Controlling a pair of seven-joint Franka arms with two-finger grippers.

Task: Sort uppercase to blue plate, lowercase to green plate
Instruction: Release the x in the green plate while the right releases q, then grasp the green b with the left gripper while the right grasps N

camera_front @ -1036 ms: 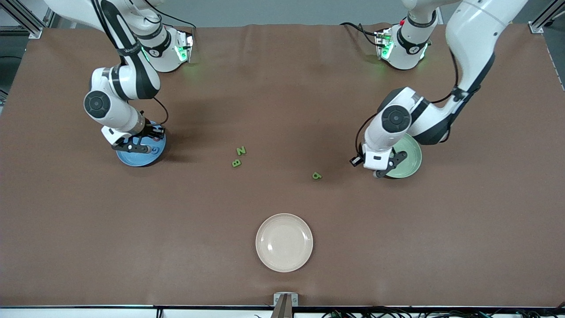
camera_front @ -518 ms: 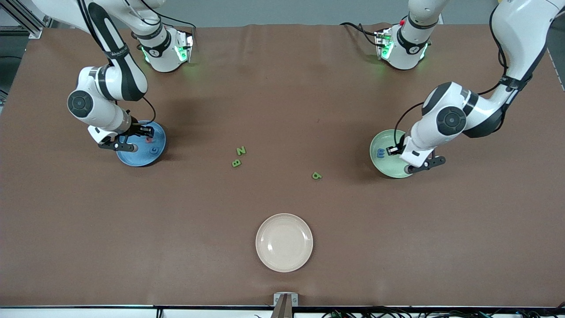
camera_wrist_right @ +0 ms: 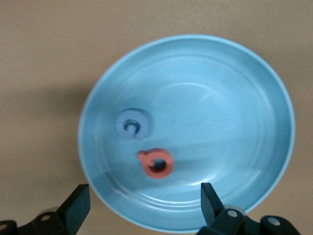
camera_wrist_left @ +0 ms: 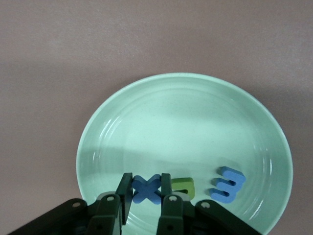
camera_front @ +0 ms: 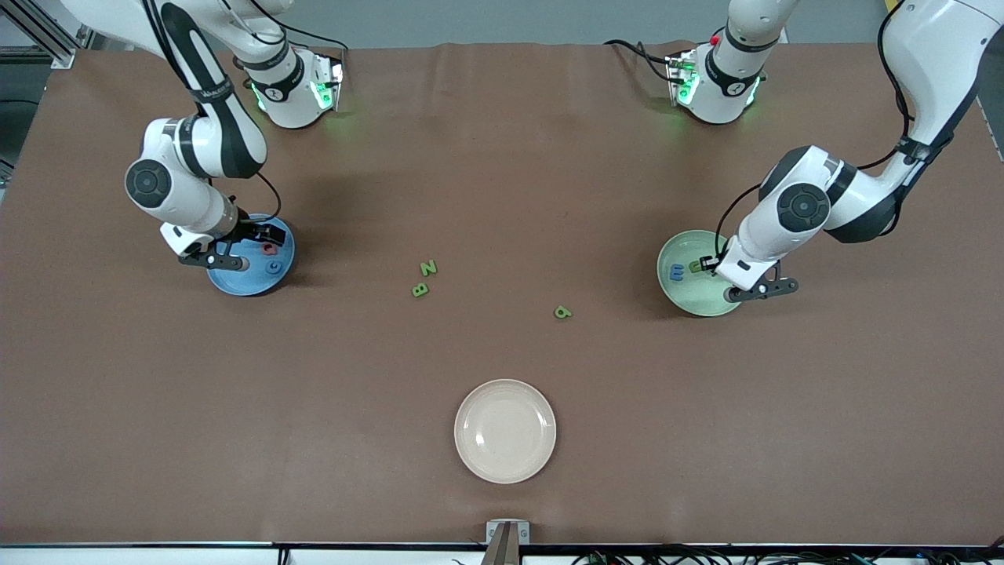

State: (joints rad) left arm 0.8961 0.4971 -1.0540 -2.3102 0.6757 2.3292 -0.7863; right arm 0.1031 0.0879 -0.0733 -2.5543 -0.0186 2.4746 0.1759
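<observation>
Front view: the right hand [camera_front: 235,253] hangs over the round blue plate [camera_front: 252,284] at the right arm's end of the brown desk [camera_front: 502,157], where a pinkish-red Q [camera_front: 269,249] and a blue G [camera_front: 274,267] already lie. The left hand [camera_front: 725,275] is low over the pale mint-green plate [camera_front: 690,302], which holds a blue m-like letter [camera_front: 676,271] and a green u [camera_front: 695,266]. Out on the desk lie a green N [camera_front: 428,267] with a green B [camera_front: 420,290] just beside it, and a green a-like letter [camera_front: 563,312] nearer the green plate. A cream-white plate [camera_front: 505,431] sits nearest the camera.

Left wrist view: the fingers [camera_wrist_left: 123,197] are clamped on a small blue x [camera_wrist_left: 145,189] resting just inside the green plate, beside the green u. This looks like the drop step: letting go comes next.

Right wrist view: the fingers [camera_wrist_right: 74,208] stand wide apart above the blue plate; the Q lies free. That drop looks finished, so the next move should be a lift and a reach for the N or B.
</observation>
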